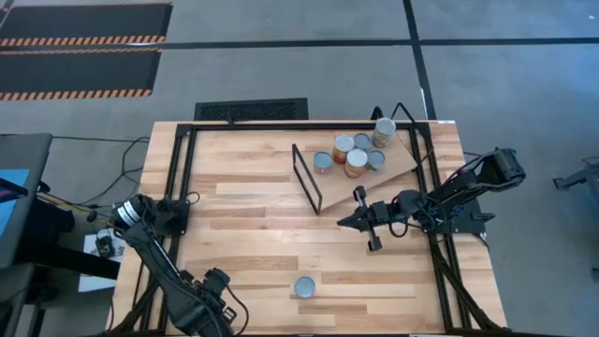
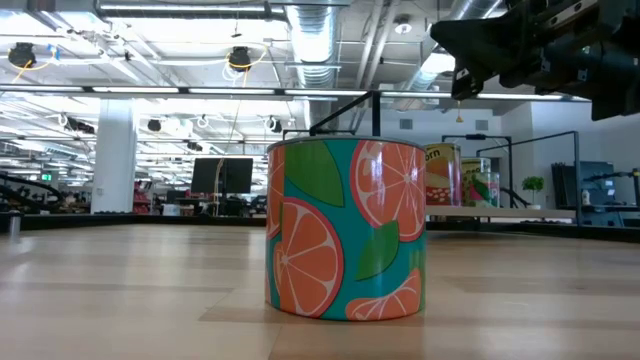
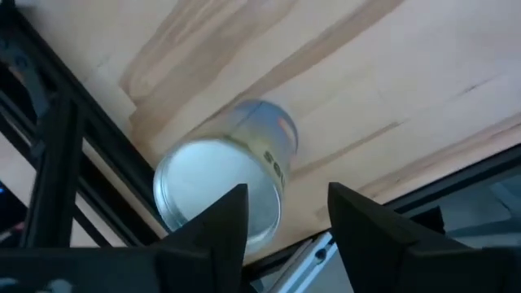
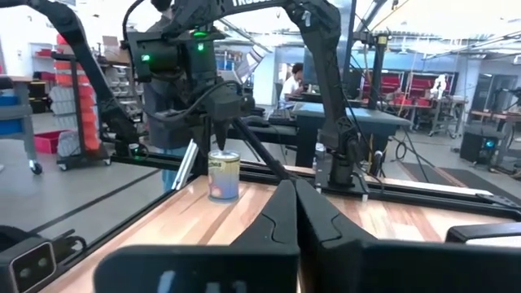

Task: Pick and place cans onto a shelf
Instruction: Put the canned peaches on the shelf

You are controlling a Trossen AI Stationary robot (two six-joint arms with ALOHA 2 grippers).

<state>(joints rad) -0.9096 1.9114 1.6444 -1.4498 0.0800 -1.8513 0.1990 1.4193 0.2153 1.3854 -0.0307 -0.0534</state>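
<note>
Two cans at the near edge, six on the shelf

The left gripper (image 3: 281,232) hovers above the left of these two cans, fingers apart and clear of it; this can stands upright on the wooden tabletop (image 1: 243,201) near its near edge. The right gripper (image 1: 344,222), fingers together and empty, hangs mid-table just near of the shelf (image 1: 401,159), where six cans (image 1: 356,155) cluster at the far right. Beyond the table lies an open workshop with ceiling ducts.
</note>
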